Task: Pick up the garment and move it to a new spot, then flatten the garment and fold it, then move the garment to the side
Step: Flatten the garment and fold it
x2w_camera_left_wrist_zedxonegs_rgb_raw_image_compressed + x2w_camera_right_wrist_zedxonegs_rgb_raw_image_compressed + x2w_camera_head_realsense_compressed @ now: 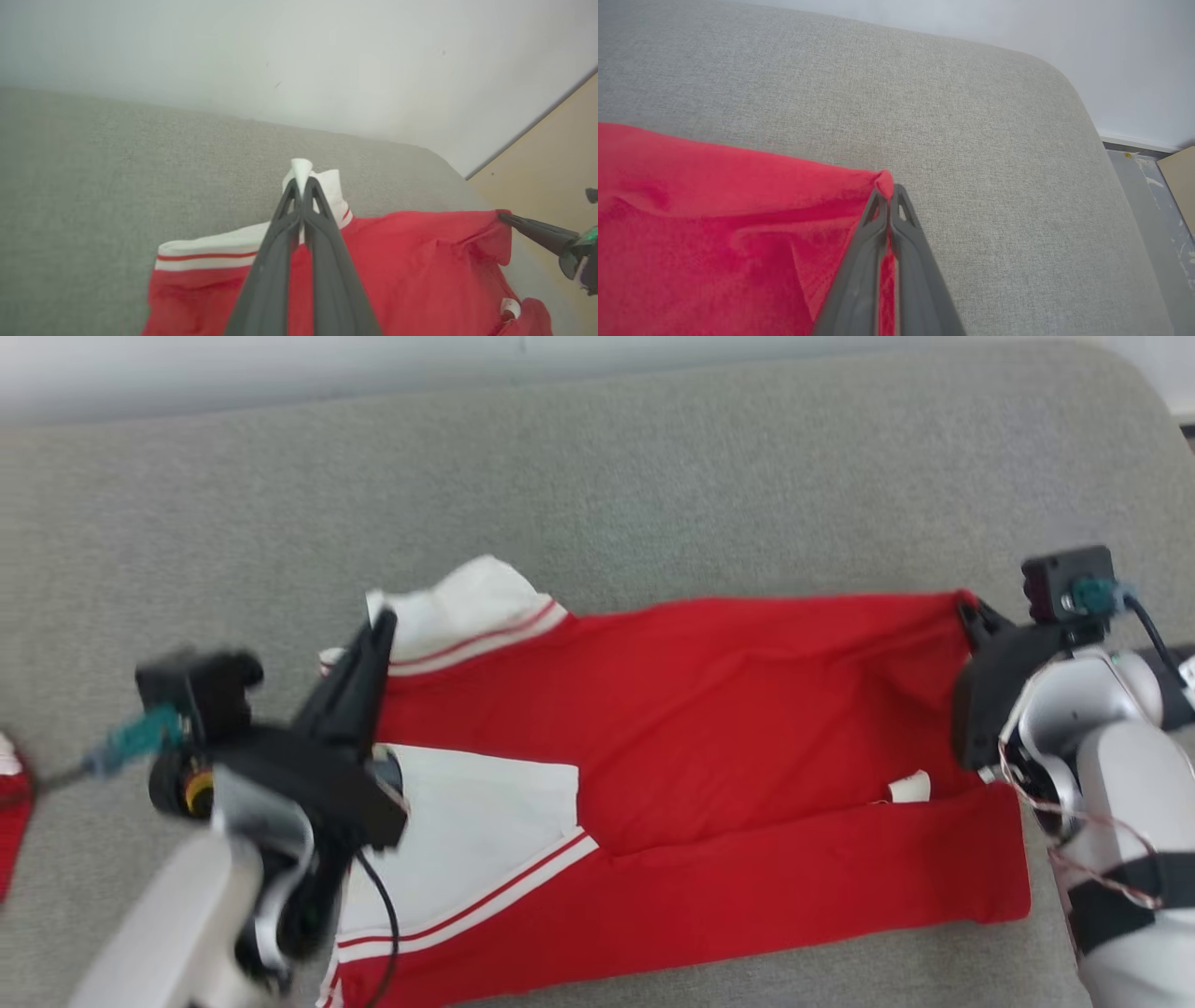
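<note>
No writing, number or brand can be read anywhere. The small white tag (pixel 908 788) on the red and white cloth garment (pixel 709 709), toward its right end, is too small and blurred to show any print.

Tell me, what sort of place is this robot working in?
Probably an indoor room, perhaps a home or a test space: a grey upholstered cushion like a sofa or bed, a plain white wall behind it, and a red-and-white garment spread on it.
</note>
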You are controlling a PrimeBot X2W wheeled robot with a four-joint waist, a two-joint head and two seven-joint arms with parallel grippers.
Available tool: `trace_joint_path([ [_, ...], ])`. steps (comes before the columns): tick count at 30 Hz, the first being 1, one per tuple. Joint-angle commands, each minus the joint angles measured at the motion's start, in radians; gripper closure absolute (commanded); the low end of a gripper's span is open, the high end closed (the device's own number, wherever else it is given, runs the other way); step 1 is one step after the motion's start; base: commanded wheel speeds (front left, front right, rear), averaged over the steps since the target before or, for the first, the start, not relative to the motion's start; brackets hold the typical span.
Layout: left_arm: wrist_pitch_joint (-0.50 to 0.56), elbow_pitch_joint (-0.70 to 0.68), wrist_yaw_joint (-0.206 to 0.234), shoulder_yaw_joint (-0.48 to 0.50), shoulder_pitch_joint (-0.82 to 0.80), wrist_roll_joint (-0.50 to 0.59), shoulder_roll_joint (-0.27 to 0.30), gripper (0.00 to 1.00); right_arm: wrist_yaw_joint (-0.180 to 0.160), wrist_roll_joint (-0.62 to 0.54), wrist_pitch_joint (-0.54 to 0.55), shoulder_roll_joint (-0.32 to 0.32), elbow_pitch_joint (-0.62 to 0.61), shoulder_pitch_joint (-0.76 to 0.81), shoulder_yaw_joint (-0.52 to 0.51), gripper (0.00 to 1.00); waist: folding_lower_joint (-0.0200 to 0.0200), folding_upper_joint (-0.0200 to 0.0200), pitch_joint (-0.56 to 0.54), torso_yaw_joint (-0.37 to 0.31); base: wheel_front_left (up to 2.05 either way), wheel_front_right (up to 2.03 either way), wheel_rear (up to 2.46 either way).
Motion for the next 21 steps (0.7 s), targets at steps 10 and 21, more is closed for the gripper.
trace_joint_path([
  [10,-0.044,-0.342,0.135,0.020,0.402,-0.102,-0.009,1.00,-0.003,0.000,-0.011,-0.035,-0.143,0.262,-0.057,1.00,0.0001,0.0000,-0.124,0.096,0.00,0.00,0.00],
  [21,-0.051,-0.386,0.187,0.011,0.553,-0.143,-0.017,1.00,-0.003,-0.010,0.041,-0.051,-0.223,0.392,-0.097,1.00,0.0001,0.0000,-0.138,0.116,0.00,0.00,0.00],
])
